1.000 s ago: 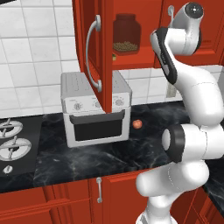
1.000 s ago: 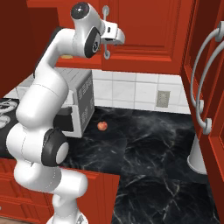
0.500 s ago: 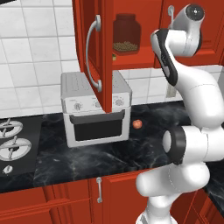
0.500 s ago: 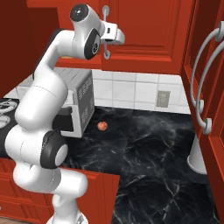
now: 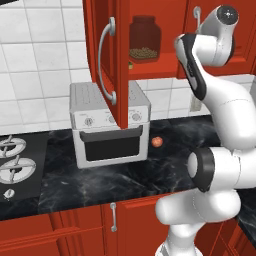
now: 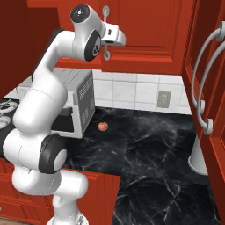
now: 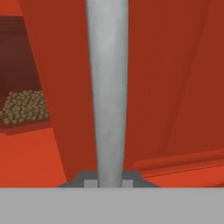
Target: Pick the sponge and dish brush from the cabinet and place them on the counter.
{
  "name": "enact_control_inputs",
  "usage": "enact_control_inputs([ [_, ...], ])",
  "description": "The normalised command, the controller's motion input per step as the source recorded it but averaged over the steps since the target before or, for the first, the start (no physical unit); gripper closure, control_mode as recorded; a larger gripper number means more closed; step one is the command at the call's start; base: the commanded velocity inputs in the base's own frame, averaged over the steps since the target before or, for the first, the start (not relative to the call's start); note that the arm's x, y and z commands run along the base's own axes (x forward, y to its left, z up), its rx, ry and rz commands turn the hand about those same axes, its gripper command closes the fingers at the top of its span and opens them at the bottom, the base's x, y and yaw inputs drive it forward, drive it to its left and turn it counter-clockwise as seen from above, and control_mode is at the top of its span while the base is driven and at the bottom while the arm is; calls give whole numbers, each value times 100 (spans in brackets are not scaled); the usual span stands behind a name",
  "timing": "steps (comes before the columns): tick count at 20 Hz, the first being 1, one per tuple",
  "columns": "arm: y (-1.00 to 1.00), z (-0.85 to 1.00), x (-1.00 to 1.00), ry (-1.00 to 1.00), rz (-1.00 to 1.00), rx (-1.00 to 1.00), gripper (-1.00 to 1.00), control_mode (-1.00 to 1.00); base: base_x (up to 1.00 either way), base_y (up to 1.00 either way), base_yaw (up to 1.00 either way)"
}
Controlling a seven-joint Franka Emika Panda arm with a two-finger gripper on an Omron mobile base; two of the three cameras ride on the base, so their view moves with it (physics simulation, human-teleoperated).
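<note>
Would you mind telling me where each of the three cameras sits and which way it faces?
Left base view: behind the arm's left, facing the open cabinet, toaster oven and counter; arm at right.
Right base view: behind its right, facing the same counter; arm at left, claw at the door handle.
Hand view: along the claw, shut on the handle.
Both base views share the tomato.
</note>
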Motion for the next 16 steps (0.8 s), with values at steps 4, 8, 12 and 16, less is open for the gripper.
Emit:
enact_control_inputs([
  [4,-26,-5,-25,0,0,3,100,-100,0,0,0],
  [8,-36,-2,-30,0,4,3,100,-100,0,0,0],
  [12,-39,-3,-44,-2,5,4,100,-100,0,0,0],
  [16,-38,-1,-35,0,5,5,100,-100,0,0,0],
])
